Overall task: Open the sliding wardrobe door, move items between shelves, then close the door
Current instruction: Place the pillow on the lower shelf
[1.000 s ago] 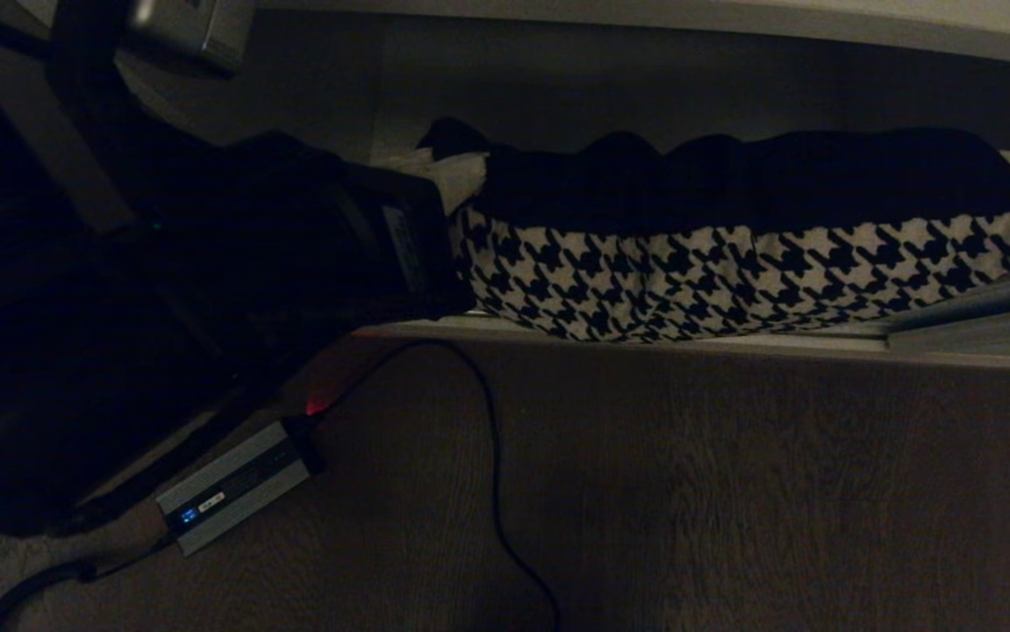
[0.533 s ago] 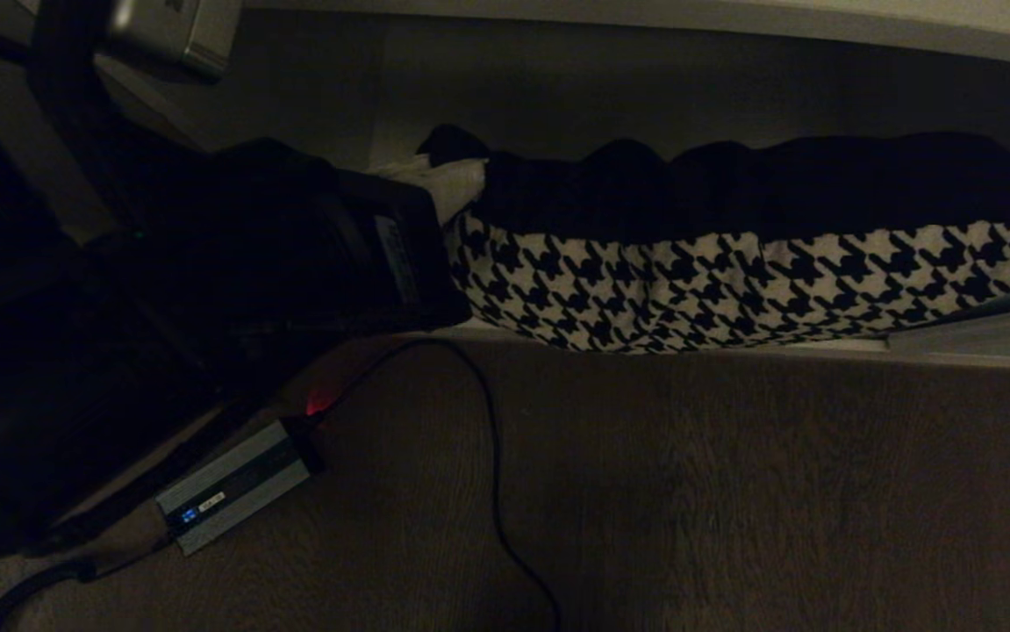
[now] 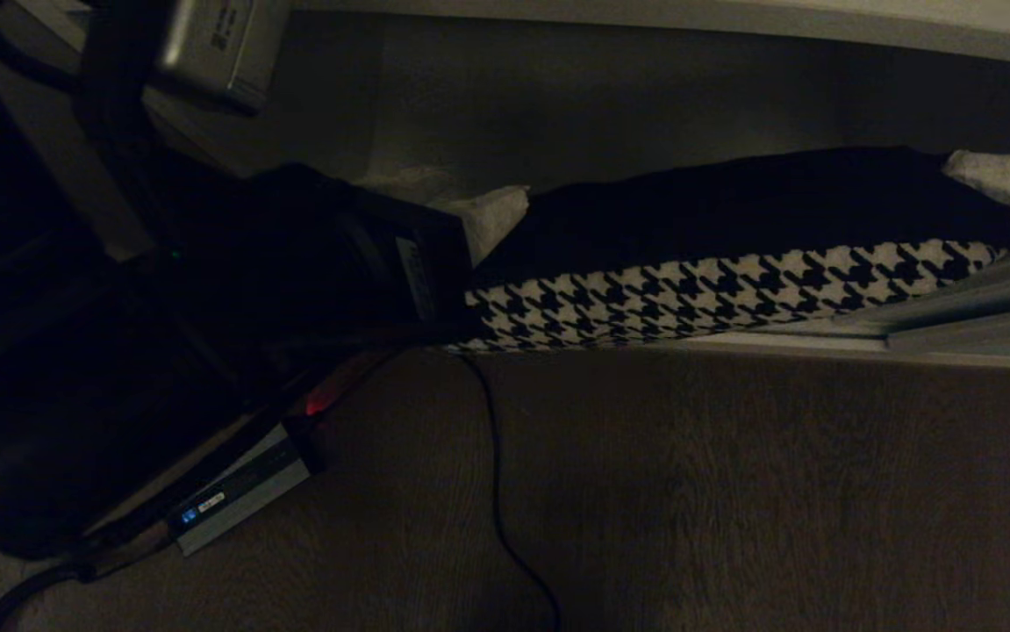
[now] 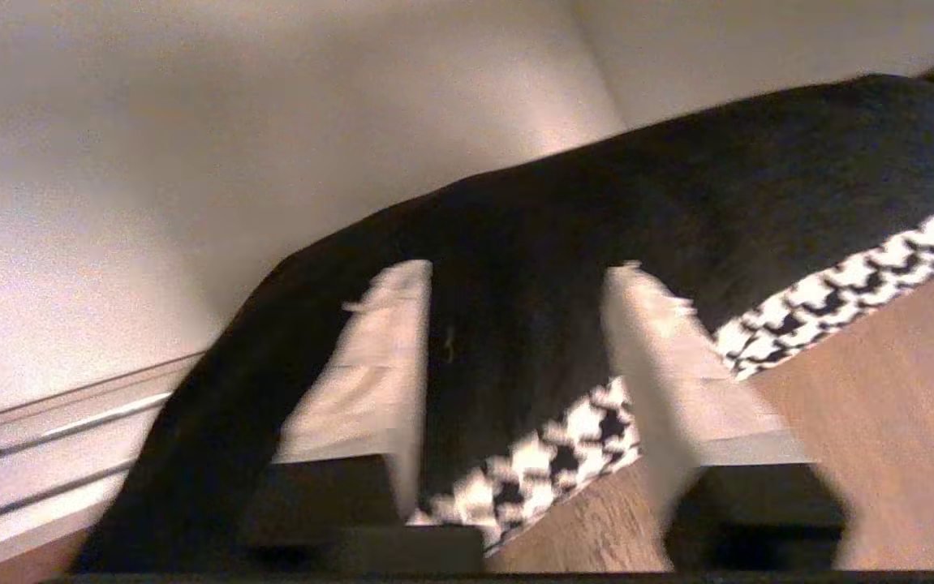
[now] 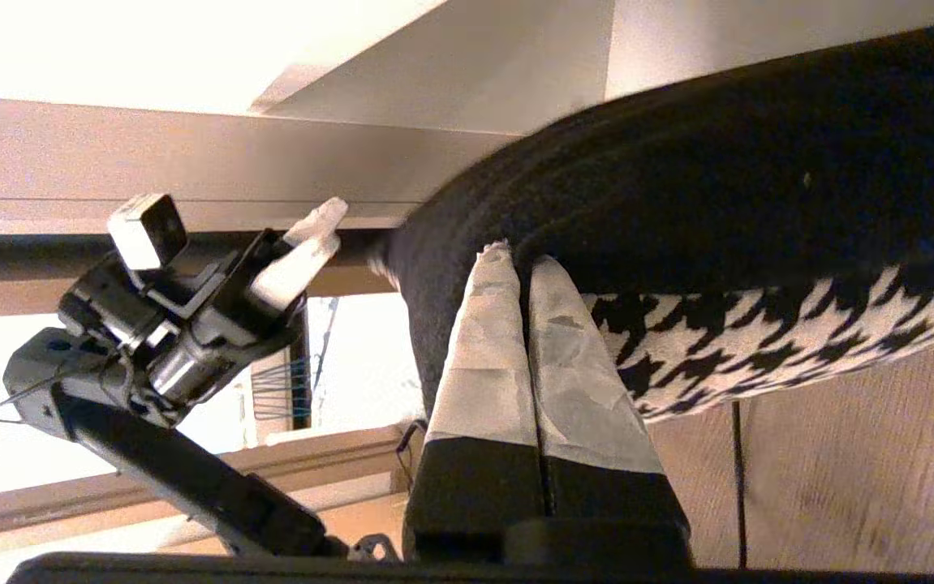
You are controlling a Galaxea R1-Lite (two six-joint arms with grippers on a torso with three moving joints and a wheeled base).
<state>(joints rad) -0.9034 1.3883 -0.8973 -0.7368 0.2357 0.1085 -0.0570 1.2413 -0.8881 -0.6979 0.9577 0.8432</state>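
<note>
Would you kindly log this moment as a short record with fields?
item: square cushion with a black face and black-and-white houndstooth band, lying across the off-white wardrobe shelf
left gripper: open, fingers astride the cushion's edge
right gripper: shut, pinching the cushion's other end
floor: brown wood-grain boards, with a black cable

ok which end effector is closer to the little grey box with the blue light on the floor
Left. The left end effector sits at the cushion's left end, just beyond the grey box; the right end effector is at the cushion's far right end.
</note>
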